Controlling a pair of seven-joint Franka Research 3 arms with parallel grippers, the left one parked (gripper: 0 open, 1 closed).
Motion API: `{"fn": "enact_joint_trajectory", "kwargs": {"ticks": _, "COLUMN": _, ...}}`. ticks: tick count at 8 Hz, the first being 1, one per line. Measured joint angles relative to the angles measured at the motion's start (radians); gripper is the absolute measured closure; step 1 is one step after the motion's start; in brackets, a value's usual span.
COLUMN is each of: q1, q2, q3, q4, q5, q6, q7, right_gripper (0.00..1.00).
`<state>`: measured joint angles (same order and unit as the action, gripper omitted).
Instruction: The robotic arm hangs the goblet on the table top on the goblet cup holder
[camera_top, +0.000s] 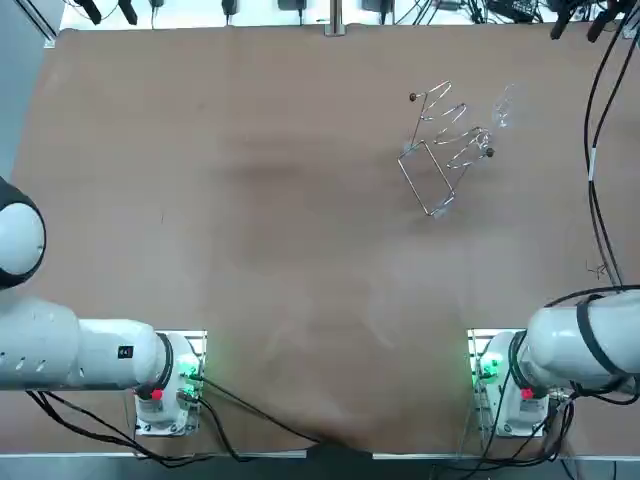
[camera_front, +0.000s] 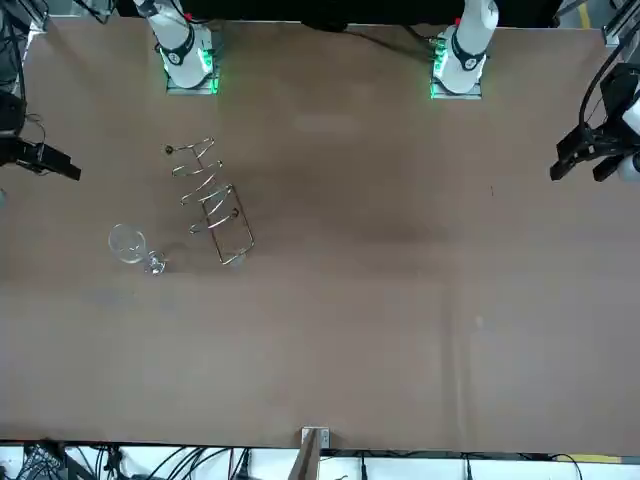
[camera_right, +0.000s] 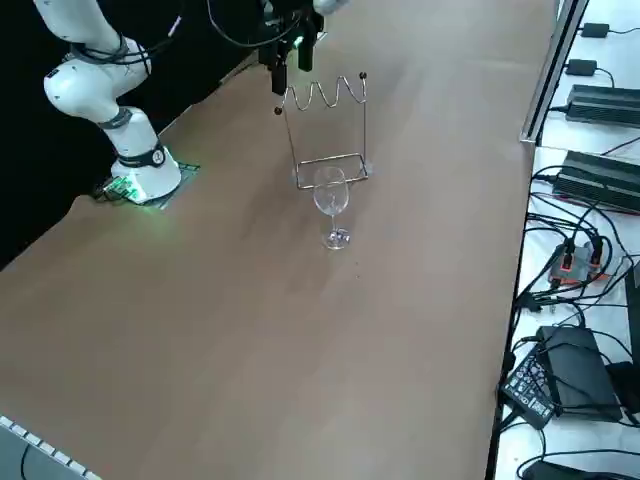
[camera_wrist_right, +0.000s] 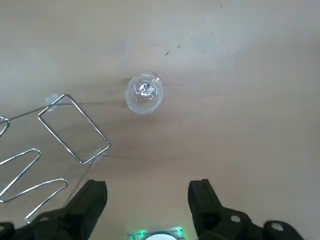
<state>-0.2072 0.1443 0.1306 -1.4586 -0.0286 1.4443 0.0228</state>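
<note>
**Scene at the moment of approach.** The goblet (camera_right: 331, 200) stands upright on its foot on the tabletop (camera_top: 250, 200). It is near the base frame of the wire goblet holder (camera_right: 330, 130) but apart from it, on the holder's far right as the robot faces. The right hand (camera_wrist_right: 147, 200) hangs above both and holds nothing. Its two fingers (camera_wrist_right: 92, 197) are spread wide, with bare tabletop showing between them.

**Handling.** We judge the goblet to be thin clear glass: light, rigid, smooth enough to slip, and quick to break under a hard squeeze or a knock against the wire. The stem is the sensible place to take hold, just under the bowl, with a gentle closing force. Hanging will probably mean turning the goblet over, so that its foot slides between two wire loops.

**What each view adds.** The wrist view looks straight down into the bowl, so stem and foot are hidden beneath it. It does make plain the gap between glass and frame. The right side view alone gives the profile of bowl, stem and foot, and shows the holder's wavy top rail. In the top view the glass is only a faint outline.
</note>
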Motion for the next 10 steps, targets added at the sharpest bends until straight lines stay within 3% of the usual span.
{"fn": "enact_joint_trajectory", "kwargs": {"ticks": 3, "q1": -0.01, "q2": 0.007, "q3": -0.002, "q4": 0.0, "q5": -0.002, "q6": 0.019, "q7": -0.057, "right_gripper": 0.0}}
{"fn": "enact_joint_trajectory", "kwargs": {"ticks": 7, "q1": -0.105, "q2": 0.023, "q3": -0.007, "q4": -0.059, "q5": 0.011, "q6": 0.162, "q7": -0.558, "right_gripper": 0.0}}
{"fn": "enact_joint_trajectory", "kwargs": {"ticks": 10, "q1": -0.18, "q2": 0.045, "q3": -0.009, "q4": -0.164, "q5": 0.133, "q6": 0.294, "q7": -0.957, "right_gripper": 0.0}}
